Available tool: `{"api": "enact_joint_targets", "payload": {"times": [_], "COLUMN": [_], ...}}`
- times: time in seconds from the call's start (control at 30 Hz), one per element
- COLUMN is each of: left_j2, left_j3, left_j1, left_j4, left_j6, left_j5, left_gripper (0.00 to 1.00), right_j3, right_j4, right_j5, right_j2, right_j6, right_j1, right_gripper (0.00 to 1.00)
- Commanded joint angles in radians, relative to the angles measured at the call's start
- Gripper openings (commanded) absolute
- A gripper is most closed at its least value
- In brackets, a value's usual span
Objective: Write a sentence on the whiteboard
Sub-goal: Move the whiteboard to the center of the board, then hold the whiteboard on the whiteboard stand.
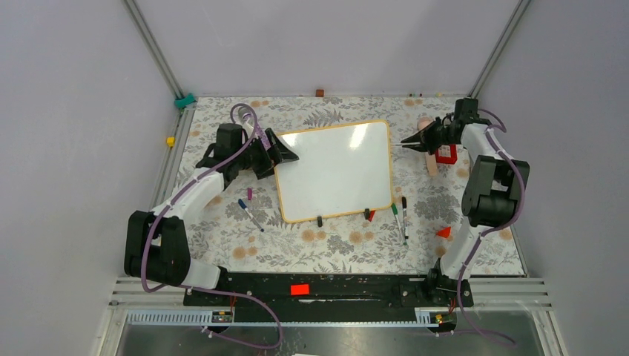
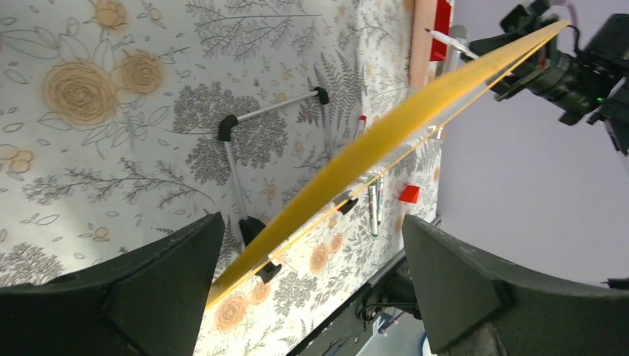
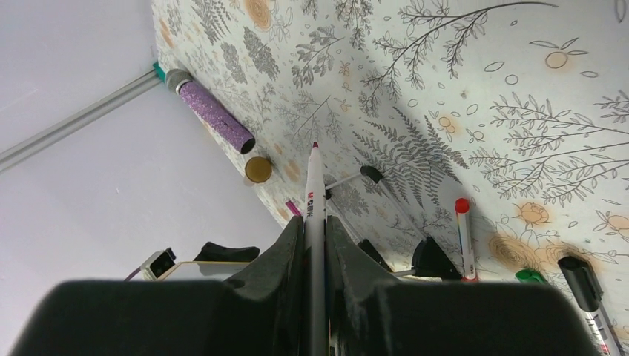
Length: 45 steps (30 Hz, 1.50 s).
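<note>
Marker ready, whiteboard [image 1: 337, 169] blank.

The right gripper [image 1: 412, 142] is clamped on a marker [image 3: 314, 193], tip pointing toward the whiteboard's right edge, just beside it; the board lies to its left, long side running parallel to the rail of the arm bases. The left gripper [image 1: 285, 154], jaws wide apart and holding nothing, straddles the board's left edge.

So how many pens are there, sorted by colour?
blue pen: 1
red pen: 1
green pen: 1
black pen: 1
held pen, reddish tip, gripped in the right gripper: 1
Total: 5 pens
</note>
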Motion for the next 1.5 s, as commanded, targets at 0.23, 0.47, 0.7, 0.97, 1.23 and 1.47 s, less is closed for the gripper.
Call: {"api": "enact_joint_targets", "payload": {"times": [0.23,0.47,0.7,0.97,1.23,1.47], "left_j2": [-0.093,-0.188,-0.327,-0.442,-0.465,-0.485], "left_j3": [0.154,0.178,0.174,0.21,0.201,0.339], "left_j1": [0.071,0.085,0.084,0.046,0.031,0.034], "left_j4": [-0.203,-0.314,-0.397,-0.478,-0.546,-0.766], "left_j6": [0.132,0.125,-0.104,-0.069,-0.138,-0.111], "left_j5": [-0.072,-0.181,-0.205,-0.303,-0.354,-0.523], "left_gripper": [0.99,0.99,0.99,0.99,0.99,0.99], "right_j3": [-0.055,-0.19,-0.217,-0.345,-0.308,-0.201], "right_j4": [0.033,0.112,-0.021,-0.047,-0.223,-0.378], "right_j5": [0.228,0.341,0.436,0.619,0.777,1.0], "right_j2": [-0.245,-0.447,-0.663,-0.98,-1.139,-1.173], "right_j6": [0.008,0.033,-0.008,0.054,-0.022,-0.101], "right_j1": [-0.031,-0.031,0.045,0.223,0.361,0.362], "right_gripper": [0.0,0.0,0.0,0.0,0.0,0.0]}}
